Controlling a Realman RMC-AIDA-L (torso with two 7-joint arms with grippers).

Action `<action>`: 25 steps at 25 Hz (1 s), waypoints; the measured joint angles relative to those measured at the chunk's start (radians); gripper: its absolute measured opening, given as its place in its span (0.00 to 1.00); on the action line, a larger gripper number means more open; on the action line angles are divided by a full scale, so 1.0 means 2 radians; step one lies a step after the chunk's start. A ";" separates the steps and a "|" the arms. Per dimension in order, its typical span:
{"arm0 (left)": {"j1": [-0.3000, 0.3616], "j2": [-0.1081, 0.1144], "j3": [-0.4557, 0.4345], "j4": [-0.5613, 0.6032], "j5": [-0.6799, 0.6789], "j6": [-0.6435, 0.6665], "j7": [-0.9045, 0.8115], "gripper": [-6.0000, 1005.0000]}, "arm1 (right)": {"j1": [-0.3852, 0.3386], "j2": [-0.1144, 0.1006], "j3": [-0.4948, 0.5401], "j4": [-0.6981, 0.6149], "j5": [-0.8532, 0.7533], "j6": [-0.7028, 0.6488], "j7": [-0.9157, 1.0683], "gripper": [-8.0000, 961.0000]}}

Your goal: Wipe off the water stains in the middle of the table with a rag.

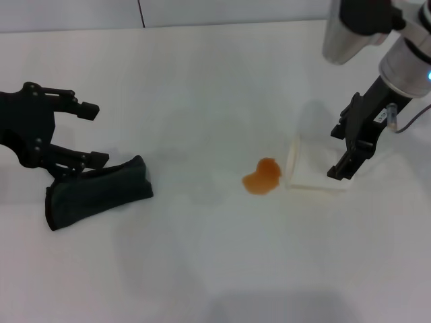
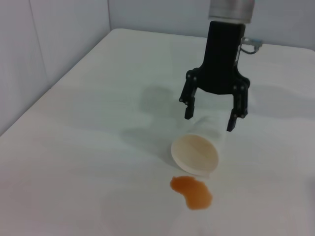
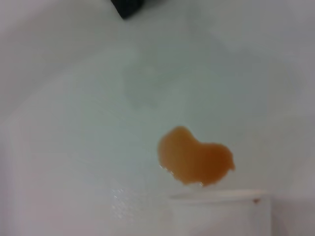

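The water stains (image 1: 262,177) are a small orange-brown puddle in the middle of the white table (image 1: 202,269). The puddle also shows in the left wrist view (image 2: 192,191) and the right wrist view (image 3: 194,158). The dark green-black rag (image 1: 97,192) lies folded at the left. My left gripper (image 1: 93,133) is open just behind the rag, its lower finger at the rag's upper edge. A white paper cup (image 1: 313,168) lies on its side right of the puddle, its mouth (image 2: 195,153) toward it. My right gripper (image 2: 209,120) is open, its fingers above the cup's far end.
The table's far edge meets a pale wall (image 1: 202,13). A dark shape (image 3: 127,6) shows at the edge of the right wrist view. The cup's rim (image 3: 221,196) lies right beside the puddle.
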 joint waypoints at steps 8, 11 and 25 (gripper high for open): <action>0.004 -0.002 0.000 0.000 0.000 0.000 0.000 0.87 | 0.016 0.001 -0.050 0.022 -0.009 0.023 0.026 0.88; 0.004 -0.002 0.000 -0.001 0.000 0.000 0.000 0.87 | 0.024 0.002 -0.069 0.038 -0.009 0.032 0.032 0.88; 0.006 -0.009 0.000 -0.004 0.000 -0.003 0.002 0.87 | 0.044 0.008 -0.128 0.090 -0.007 0.081 0.042 0.88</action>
